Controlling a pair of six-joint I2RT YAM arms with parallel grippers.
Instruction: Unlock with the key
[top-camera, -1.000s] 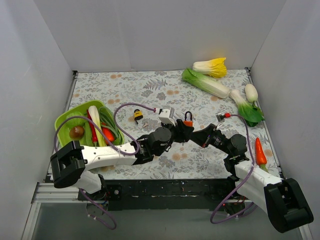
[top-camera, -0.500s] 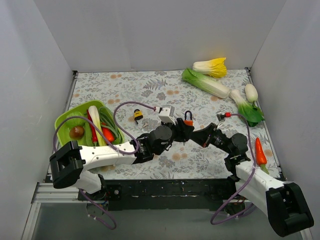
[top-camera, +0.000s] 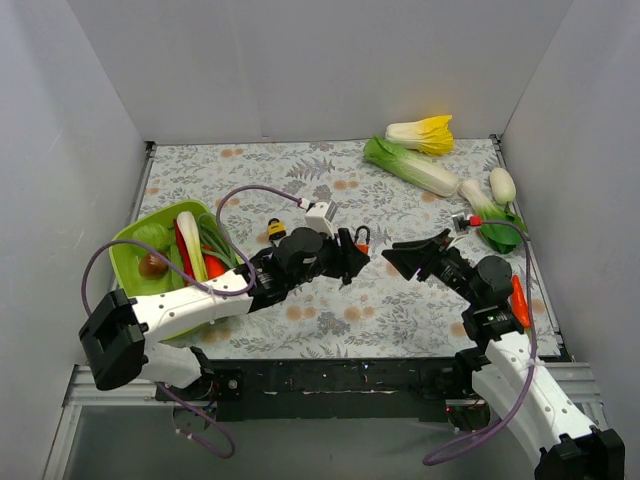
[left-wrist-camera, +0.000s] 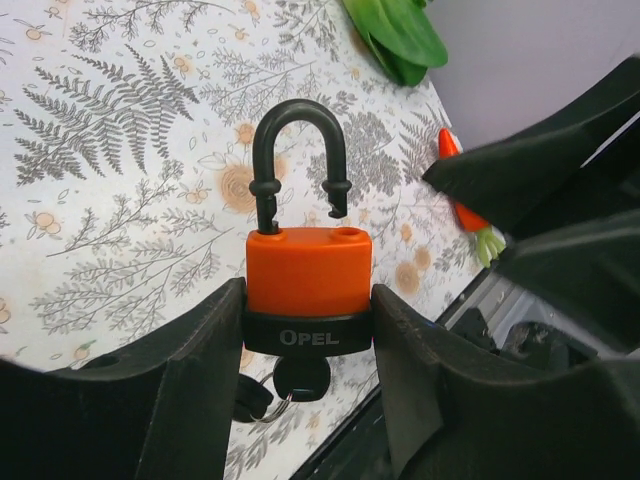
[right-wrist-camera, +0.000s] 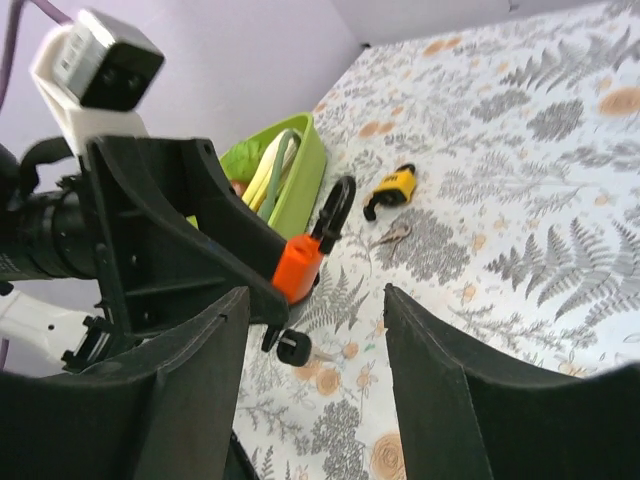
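Note:
An orange padlock (left-wrist-camera: 308, 270) with a black shackle is clamped upright between my left gripper's (left-wrist-camera: 308, 312) fingers; the shackle's right leg stands free above its hole. The key (left-wrist-camera: 300, 378), black-headed, sticks out of the padlock's underside, with a second key hanging on its ring. From above, the padlock (top-camera: 362, 240) is held over the mat's middle. My right gripper (top-camera: 398, 257) is open, a short way right of it and touching nothing. In the right wrist view, the key (right-wrist-camera: 293, 347) and the padlock (right-wrist-camera: 298, 265) lie just ahead of that open gripper (right-wrist-camera: 315, 300).
A yellow padlock (top-camera: 275, 232) lies on the mat left of the held one. The green tray (top-camera: 125, 238) of vegetables sits at the left. Cabbages (top-camera: 412, 165), a bok choy (top-camera: 490, 215) and a carrot (top-camera: 518, 298) line the far right.
My right gripper has opened, let go of the key and drawn back to the right. My left gripper has carried the padlock slightly left.

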